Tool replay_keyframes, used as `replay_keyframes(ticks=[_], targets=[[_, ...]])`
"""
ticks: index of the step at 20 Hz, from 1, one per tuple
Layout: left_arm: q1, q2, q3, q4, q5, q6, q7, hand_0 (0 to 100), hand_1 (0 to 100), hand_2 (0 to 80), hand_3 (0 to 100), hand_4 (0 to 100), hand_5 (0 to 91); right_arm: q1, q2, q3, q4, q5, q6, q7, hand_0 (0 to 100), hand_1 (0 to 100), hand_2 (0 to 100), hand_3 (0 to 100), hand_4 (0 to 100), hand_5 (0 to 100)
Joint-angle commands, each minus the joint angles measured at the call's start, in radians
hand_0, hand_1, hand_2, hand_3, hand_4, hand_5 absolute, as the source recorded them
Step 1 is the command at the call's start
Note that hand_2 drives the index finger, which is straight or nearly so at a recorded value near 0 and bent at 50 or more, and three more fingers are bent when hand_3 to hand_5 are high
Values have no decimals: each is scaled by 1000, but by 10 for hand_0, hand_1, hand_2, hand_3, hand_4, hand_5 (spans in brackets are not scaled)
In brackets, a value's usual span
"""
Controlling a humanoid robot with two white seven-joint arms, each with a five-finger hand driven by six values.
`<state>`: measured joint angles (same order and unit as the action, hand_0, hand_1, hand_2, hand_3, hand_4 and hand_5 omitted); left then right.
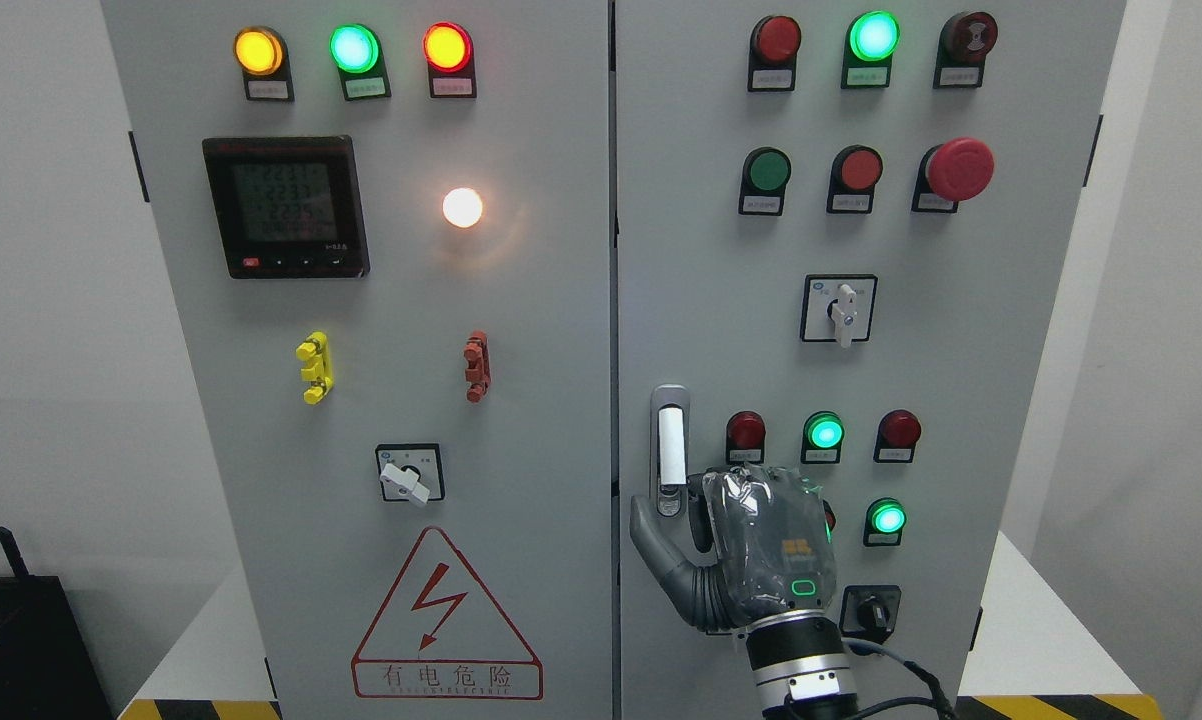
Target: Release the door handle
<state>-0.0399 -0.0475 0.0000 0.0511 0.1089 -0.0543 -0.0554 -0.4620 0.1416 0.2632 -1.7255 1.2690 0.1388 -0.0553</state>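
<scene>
The right hand (751, 550) is raised at the foot of the door handle (670, 450), low on the right cabinet door (721, 250). Its thumb tip lies left of the handle and its fingers seem curled toward the lower end, though contact is unclear. Pulling away before the fingers open could snag the handle or tug the door open.

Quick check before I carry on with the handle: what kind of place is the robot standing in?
Probably an electrical or plant room, or a training mock-up of one. The right hand is at the door handle of a grey control cabinet carrying indicator lamps, a digital meter and a high-voltage warning triangle.
</scene>
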Motion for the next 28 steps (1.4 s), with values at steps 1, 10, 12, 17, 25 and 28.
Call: replay_keyframes(ticks=[1,10,12,17,25,28], targets=[[0,0,18,1,0,1,0,120,389,0,0,0,0,-12,0,-2,24,-2,-1,0,475,162,1000,1000,1000,1000],[0,0,18,0,0,1,0,120,389,0,0,0,0,-24,-5,-18,32,-6,1,-1,507,174,1000,1000,1000,1000],[0,0,18,1,0,1,0,120,389,0,0,0,0,-24,-5,-18,32,-6,-1,-1,515,171,1000,1000,1000,1000],[0,0,18,1,0,1,0,120,389,0,0,0,0,-24,-5,-19,32,-6,2,-1,543,176,1000,1000,1000,1000],[0,0,18,0,0,1,0,120,389,0,0,0,0,-24,-7,-24,32,-6,7,-3,559,202,1000,1000,1000,1000],[0,0,18,0,0,1,0,120,389,0,0,0,0,-24,-7,-24,30,-6,7,-3,561,209,1000,1000,1000,1000]])
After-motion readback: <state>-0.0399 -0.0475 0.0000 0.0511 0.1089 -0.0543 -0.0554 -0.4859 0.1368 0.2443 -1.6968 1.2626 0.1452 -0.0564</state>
